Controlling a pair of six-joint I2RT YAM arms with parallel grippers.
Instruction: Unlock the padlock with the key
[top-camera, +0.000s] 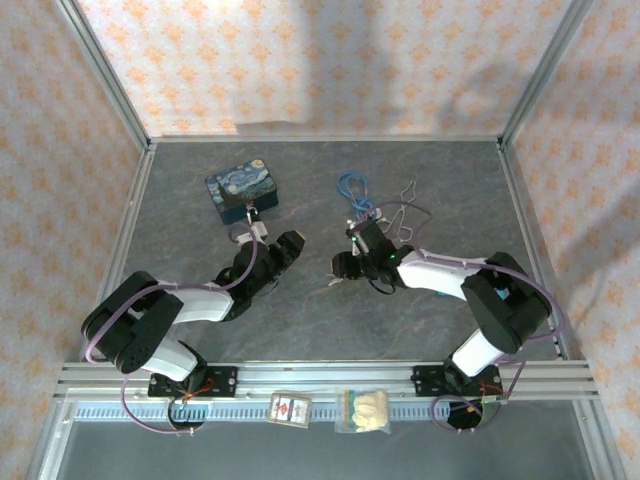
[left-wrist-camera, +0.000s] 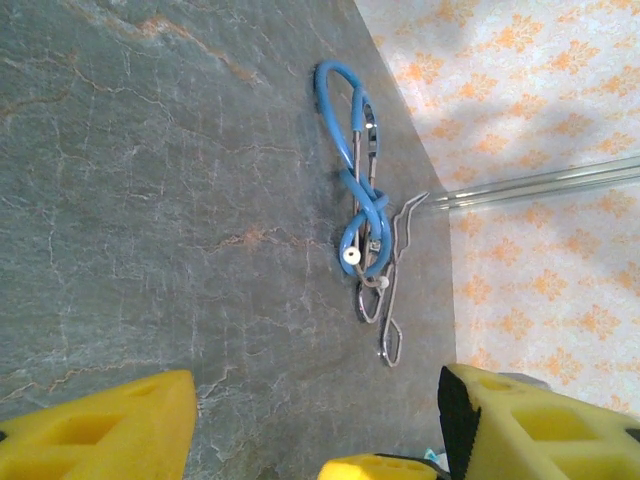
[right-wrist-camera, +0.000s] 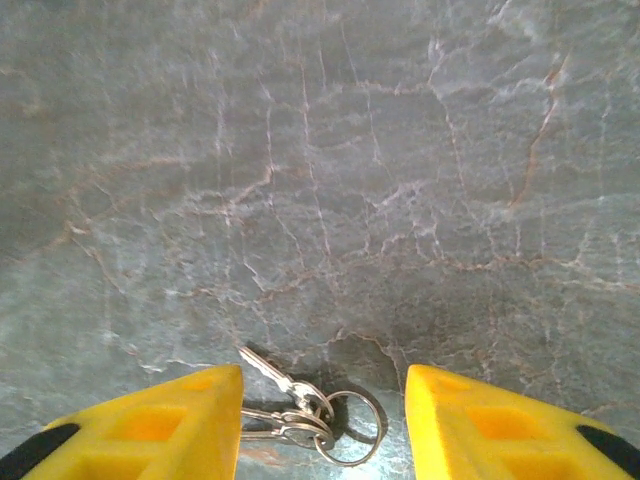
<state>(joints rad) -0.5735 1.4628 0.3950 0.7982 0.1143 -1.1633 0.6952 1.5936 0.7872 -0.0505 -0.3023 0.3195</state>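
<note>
Holds the right tool (right-wrist-camera: 322, 388) apart, straddling three slim pale metal keys (right-wrist-camera: 265, 368) on a ring (right-wrist-camera: 382, 425), flat on the grey stone-patterned table (right-wrist-camera: 320, 150). Spreads the left tool (left-wrist-camera: 318, 385) too, facing one coiled blue cable (left-wrist-camera: 372, 212). Bends left arm (top-camera: 200, 300) and right arm (top-camera: 450, 272) low and inward, one tiny dark padlock (top-camera: 249, 213) against the blue painted tin (top-camera: 240, 188).
</note>
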